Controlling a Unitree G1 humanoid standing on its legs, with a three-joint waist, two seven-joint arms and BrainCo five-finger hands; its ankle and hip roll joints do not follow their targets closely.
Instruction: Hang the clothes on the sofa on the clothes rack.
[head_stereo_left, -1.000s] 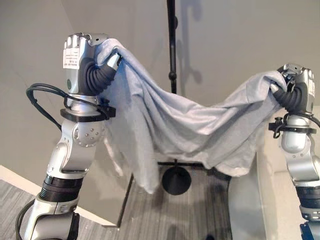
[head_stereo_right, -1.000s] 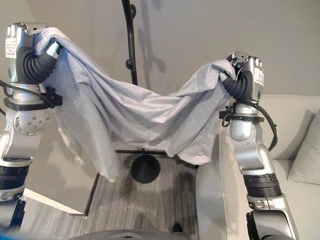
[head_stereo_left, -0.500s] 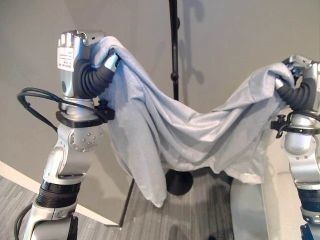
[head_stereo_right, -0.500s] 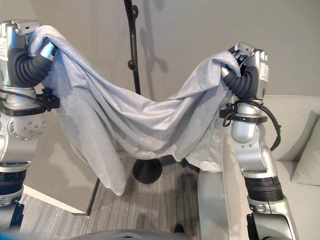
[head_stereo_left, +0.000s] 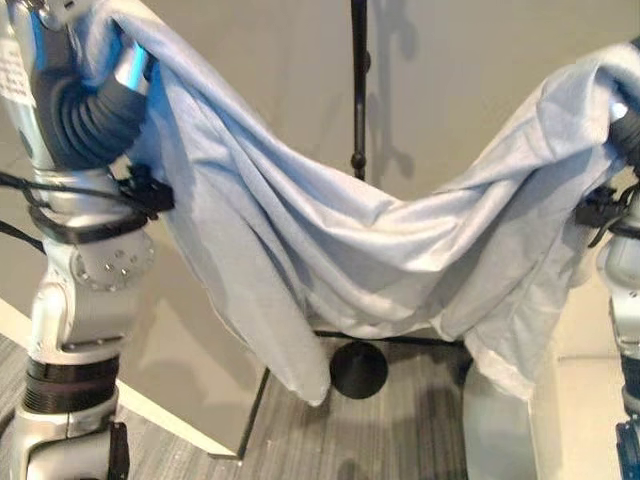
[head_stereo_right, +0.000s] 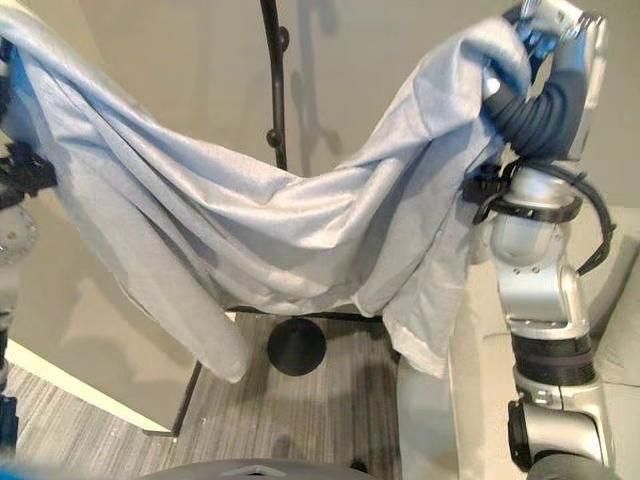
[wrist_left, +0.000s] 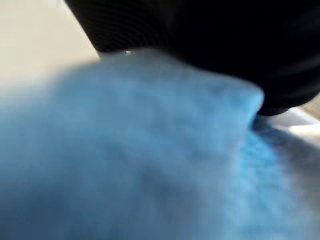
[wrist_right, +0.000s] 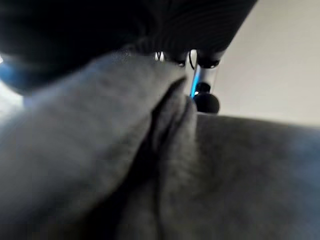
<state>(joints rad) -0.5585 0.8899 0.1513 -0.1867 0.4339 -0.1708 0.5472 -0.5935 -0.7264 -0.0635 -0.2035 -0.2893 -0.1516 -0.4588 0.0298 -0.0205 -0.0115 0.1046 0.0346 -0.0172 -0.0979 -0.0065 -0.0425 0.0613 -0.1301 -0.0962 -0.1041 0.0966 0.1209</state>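
A light grey-blue shirt (head_stereo_left: 340, 250) hangs stretched between my two raised hands and sags in the middle. My left hand (head_stereo_left: 128, 68) is up at the far left, shut on one end of the cloth, which drapes over it and fills the left wrist view (wrist_left: 140, 160). My right hand (head_stereo_right: 548, 62) is high on the right, shut on the other end; bunched cloth (wrist_right: 125, 165) lies against its fingers (wrist_right: 205, 102). Behind the shirt stands the black clothes rack pole (head_stereo_left: 358, 90) on its round base (head_stereo_left: 358, 370), partly hidden by the cloth.
A pale sofa (head_stereo_right: 480, 390) with a cushion (head_stereo_right: 625, 330) stands to the right, its arm just under the shirt's hanging hem. A grey wall panel with a white skirting (head_stereo_left: 150, 410) is on the left. Grey plank floor (head_stereo_left: 390, 440) lies around the rack base.
Both hands have gone up and further apart with the shirt, which now hangs higher and wider. The rack pole and base look about as far off as before.
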